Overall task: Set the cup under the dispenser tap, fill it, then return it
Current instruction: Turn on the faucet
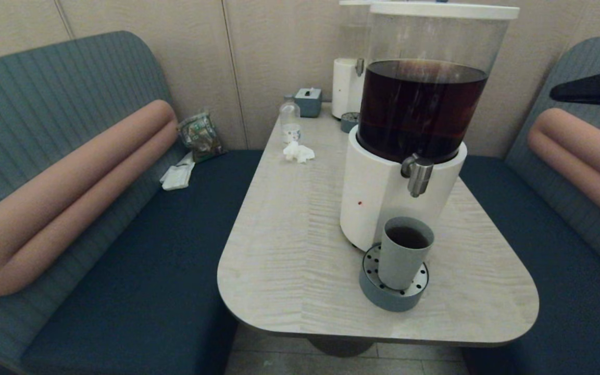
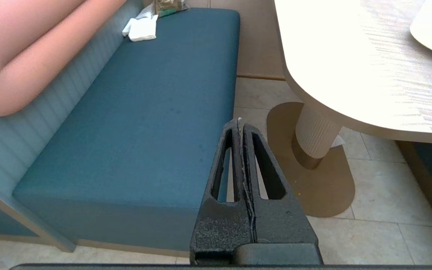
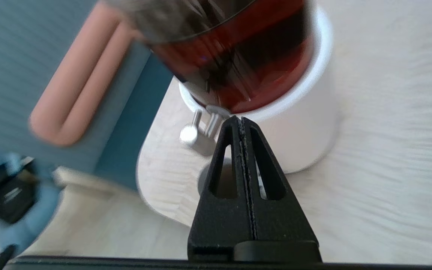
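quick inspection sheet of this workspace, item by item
surface: pale wood-grain table, dry as far as seen
job's things: cup holding dark liquid, upright on drip tray, below dispenser tap
clutter: crumpled tissue, small bottle, tissue box, second dispenser
grippers: left gripper shut, low beside the bench; right gripper shut, raised near the tap
cables: nothing seen
surroundings: blue booth benches, snack packet

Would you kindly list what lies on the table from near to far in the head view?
Drip tray with the cup on it → dispenser tap on the big dispenser → crumpled tissue → small bottle → tissue box.
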Robot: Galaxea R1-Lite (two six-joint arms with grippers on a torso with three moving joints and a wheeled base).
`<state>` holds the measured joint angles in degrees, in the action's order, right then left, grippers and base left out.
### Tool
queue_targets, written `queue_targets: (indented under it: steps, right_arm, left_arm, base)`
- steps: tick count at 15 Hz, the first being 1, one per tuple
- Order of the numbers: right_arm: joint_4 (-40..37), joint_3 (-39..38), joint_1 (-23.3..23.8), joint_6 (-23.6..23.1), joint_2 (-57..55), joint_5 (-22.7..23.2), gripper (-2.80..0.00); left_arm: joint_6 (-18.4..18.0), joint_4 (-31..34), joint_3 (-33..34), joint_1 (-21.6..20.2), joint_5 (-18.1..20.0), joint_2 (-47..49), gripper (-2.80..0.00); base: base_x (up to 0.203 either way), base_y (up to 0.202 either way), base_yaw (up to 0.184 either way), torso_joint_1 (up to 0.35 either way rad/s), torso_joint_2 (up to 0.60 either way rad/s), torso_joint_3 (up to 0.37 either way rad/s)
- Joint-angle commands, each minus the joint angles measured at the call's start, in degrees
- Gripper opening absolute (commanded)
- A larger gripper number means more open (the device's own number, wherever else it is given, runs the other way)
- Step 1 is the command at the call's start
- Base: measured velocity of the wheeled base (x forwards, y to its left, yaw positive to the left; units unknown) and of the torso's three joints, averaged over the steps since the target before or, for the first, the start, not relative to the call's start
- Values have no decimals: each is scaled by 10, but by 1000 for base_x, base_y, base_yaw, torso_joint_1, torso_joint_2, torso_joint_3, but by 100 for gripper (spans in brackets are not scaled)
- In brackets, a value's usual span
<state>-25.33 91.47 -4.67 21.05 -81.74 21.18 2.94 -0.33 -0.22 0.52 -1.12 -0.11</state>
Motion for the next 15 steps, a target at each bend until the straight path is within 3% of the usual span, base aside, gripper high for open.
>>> queue_targets:
  steps: [1, 4, 8, 15]
  right_arm:
    - [-42, 93, -9, 5, -123, -1, -280]
    - [-109, 171, -40, 4, -176, -59, -280]
    - [-115, 165, -80, -27, -192, -136, -280]
    - [-133, 169, -135, -27, -184, -171, -280]
  left_arm:
    - [0, 0, 0, 0, 0, 1, -280]
    - [0, 0, 0, 0, 0, 1, -280]
    - [0, 0, 0, 0, 0, 1, -280]
    - [0, 0, 0, 0, 0, 1, -280]
  base:
    - [0, 0, 0, 0, 0, 0]
    - [0, 0, 0, 0, 0, 0]
    - [0, 0, 0, 0, 0, 0]
    - [0, 0, 0, 0, 0, 0]
